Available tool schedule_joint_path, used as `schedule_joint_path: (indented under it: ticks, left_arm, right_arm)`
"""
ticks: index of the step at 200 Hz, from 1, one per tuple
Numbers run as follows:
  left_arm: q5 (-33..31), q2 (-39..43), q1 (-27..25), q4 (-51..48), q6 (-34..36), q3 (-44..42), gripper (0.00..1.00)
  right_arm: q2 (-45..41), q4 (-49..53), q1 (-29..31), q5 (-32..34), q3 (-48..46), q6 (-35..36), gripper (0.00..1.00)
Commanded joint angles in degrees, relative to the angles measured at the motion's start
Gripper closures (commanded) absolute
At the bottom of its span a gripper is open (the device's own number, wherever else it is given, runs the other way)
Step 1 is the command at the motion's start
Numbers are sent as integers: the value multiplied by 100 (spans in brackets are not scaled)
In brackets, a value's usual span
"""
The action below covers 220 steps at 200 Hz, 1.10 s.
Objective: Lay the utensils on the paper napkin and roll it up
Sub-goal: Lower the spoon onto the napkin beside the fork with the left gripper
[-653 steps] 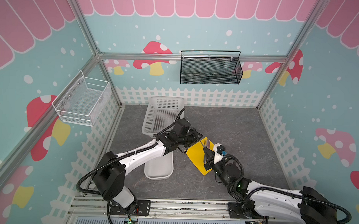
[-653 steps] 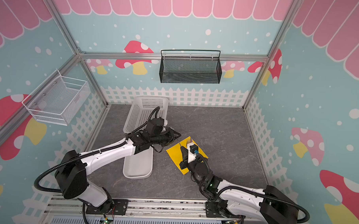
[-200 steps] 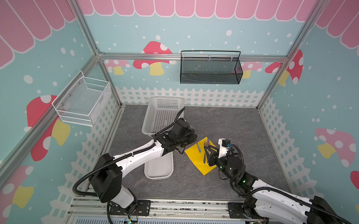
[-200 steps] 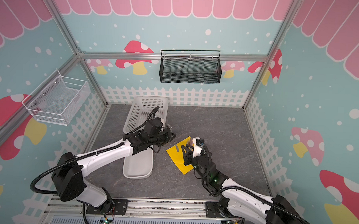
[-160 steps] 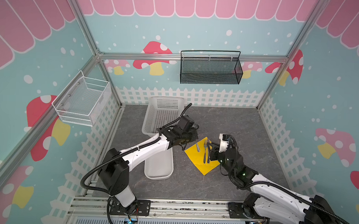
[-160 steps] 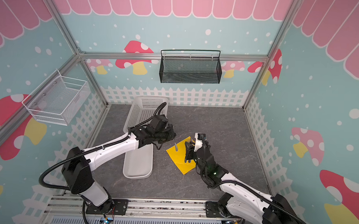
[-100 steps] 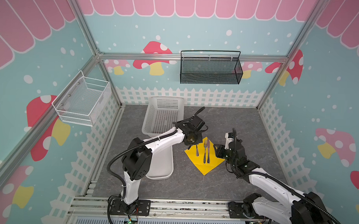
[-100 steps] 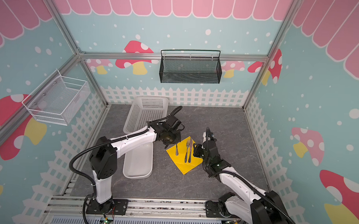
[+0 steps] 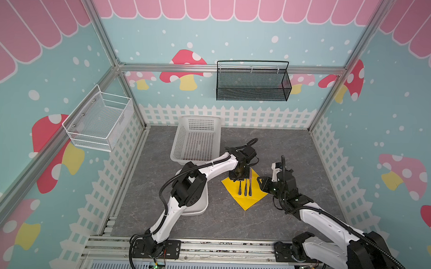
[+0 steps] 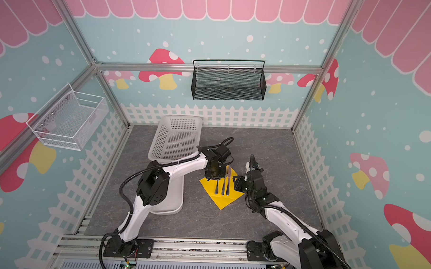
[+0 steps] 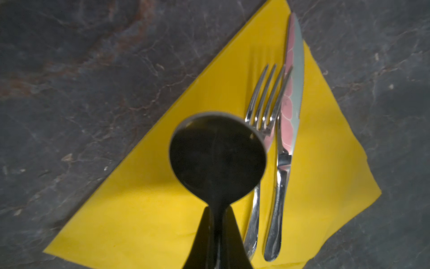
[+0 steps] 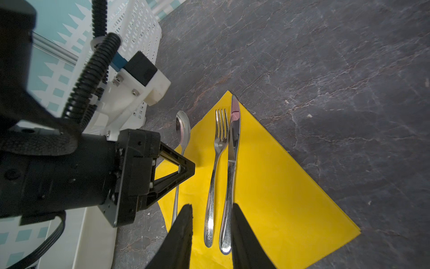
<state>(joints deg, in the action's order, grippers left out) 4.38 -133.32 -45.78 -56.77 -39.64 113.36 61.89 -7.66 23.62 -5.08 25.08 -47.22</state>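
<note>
On the yellow napkin, which lies as a diamond on the dark table, the fork and the knife rest side by side, touching or nearly so. The knife's tip reaches the napkin's far corner.

The left gripper is clamped on the handle of the spoon, on the fork's side of the napkin. The spoon's bowl is over the napkin. The right gripper hovers to the right of the knife. Its fingers stand a little apart and grip nothing.

I judge that this step is setting down the last utensil. The next move calls for letting go of the spoon beside the fork, on the napkin. After that comes the rolling, and thin paper will want a gentle pinch at a corner.

Whether the spoon already touches the napkin cannot be told. From the left wrist its bowl is dark and blurred and covers part of the fork. In both top views the left gripper hides the heads of the spoon and fork.
</note>
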Motion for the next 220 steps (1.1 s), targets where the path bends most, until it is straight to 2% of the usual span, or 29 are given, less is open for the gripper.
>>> schedule_joint_path:
  ticks: [1, 55, 220]
  left_arm:
    - [-7, -170, -5, -220, 104, 307, 94]
    - [-21, -548, -10, -422, 122, 711, 92]
    - [-113, -618, -15, -423, 55, 758, 88]
  right_arm:
    - [-24, 67, -39, -51, -110, -103, 69]
    - [-50, 79, -50, -3, -128, -83, 69]
    - [-27, 81, -68, -55, -167, -103, 68]
